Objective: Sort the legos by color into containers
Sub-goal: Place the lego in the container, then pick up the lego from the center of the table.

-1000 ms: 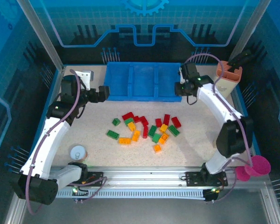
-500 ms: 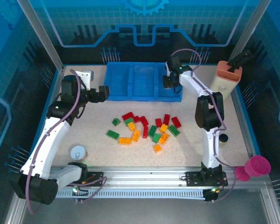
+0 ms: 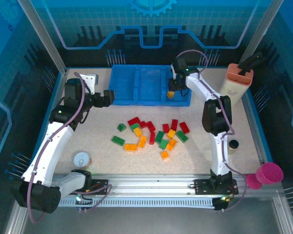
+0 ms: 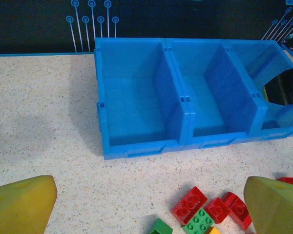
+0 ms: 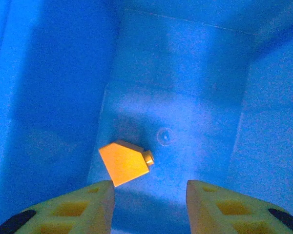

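From above, the right arm stretches forward, right gripper (image 3: 172, 90) tipped down into the blue tray's (image 3: 136, 87) right compartment; the bent left arm holds the left gripper (image 3: 109, 97) near the tray's left end. Left wrist: fingers (image 4: 22, 202) spread wide, empty, red and green legos (image 4: 190, 204) just ahead. Right wrist: fingers (image 5: 73, 207) parted, orange lego (image 5: 124, 163) lying free on the compartment floor beyond one fingertip
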{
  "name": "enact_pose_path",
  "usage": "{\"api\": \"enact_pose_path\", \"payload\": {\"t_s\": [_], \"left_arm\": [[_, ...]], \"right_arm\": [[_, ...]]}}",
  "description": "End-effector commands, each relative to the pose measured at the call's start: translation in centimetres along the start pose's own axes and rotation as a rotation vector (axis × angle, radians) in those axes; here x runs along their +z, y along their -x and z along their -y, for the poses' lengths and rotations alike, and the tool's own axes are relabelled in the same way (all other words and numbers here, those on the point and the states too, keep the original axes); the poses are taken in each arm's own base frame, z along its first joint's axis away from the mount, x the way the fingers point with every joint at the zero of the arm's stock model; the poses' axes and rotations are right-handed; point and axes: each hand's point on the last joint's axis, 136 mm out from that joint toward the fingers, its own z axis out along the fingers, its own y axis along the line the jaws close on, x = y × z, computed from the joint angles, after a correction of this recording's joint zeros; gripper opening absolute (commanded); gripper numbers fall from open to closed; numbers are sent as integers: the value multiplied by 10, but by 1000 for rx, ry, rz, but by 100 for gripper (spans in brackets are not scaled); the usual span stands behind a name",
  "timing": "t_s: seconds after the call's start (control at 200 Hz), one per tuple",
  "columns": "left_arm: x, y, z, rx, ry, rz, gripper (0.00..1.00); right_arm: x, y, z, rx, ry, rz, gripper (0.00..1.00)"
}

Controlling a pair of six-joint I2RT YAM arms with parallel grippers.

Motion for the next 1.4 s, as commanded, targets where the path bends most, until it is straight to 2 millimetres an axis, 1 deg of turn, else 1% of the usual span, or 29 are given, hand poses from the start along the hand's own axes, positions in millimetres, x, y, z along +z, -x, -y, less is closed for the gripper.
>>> {"api": "enact_pose_path", "payload": {"t_s": [0.0,0.02,0.055,0.06,0.07,0.085,0.09,0.12,0.14,0.145,0.155,0.22,0.255,0.28,0.29,0.37,0.425,0.51,0.595,0.706,0.871,1.056,1.101,1.251,1.271,1.341,1.396], "left_arm": [[-4,-1,4,-3,-14,-4,99],[-5,0,4,-4,-15,-1,99],[-6,0,4,-4,-16,4,99],[-6,0,5,-4,-16,3,99],[-7,0,5,-4,-17,4,99],[-7,-1,4,-4,-16,5,99],[-7,-1,4,-4,-17,5,99],[-8,-1,4,-4,-15,8,99],[-9,-1,4,-4,-14,11,99],[-9,-1,4,-3,-15,11,99],[-9,-1,4,-4,-16,12,99],[-10,-2,4,-5,-18,14,99],[-10,-3,5,-4,-20,12,99],[-9,-3,5,-3,-23,9,99],[-9,-3,6,-4,-24,8,99],[-8,-4,8,-4,-35,1,99],[-6,-5,9,-5,-41,-4,100],[-4,-6,11,-10,-52,-14,99],[-2,-8,12,-12,-58,-23,99],[-1,-9,11,-15,-57,-28,99],[-1,-9,10,-11,-49,-29,99],[2,-11,8,-11,-40,-37,99],[3,-12,8,-10,-40,-41,99],[5,-12,8,-9,-39,-48,99],[5,-12,8,-8,-40,-48,99],[5,-10,9,-6,-41,-43,99],[5,-9,9,-7,-42,-42,99]], "right_arm": [[-51,0,-3,-32,0,35,44],[-54,-5,-2,-35,-3,30,45],[-66,-11,-2,-37,-5,34,45],[-67,-16,-1,-37,-7,25,46],[-68,-20,0,-37,-8,19,46],[-72,-21,0,-37,-8,22,46],[-74,-26,1,-37,-10,15,46],[-78,-37,2,-34,-12,4,46],[-82,-48,4,-34,-14,-10,47],[-82,-48,4,-34,-14,-10,47],[-84,-56,5,-33,-16,-21,47],[-91,-89,9,-21,-20,-65,47],[-91,-110,11,-14,-18,-99,48],[-92,-120,11,-11,-15,-116,48],[-92,-128,11,-9,-15,-128,48],[-91,-164,12,1,-17,-188,50],[-89,-183,13,8,-20,-215,52],[-82,-200,10,21,0,-238,53],[-72,-210,10,27,0,-266,56],[-58,-214,6,22,10,-288,59],[-40,-219,4,8,5,-345,59],[-30,-231,4,1,1,-395,58],[-29,-233,5,2,-3,-402,55],[-30,-238,6,-1,-13,-412,36],[-30,-238,7,-2,-17,-411,34],[-33,-232,10,-10,-29,-394,28],[-36,-227,11,-17,-32,-382,26]]}}
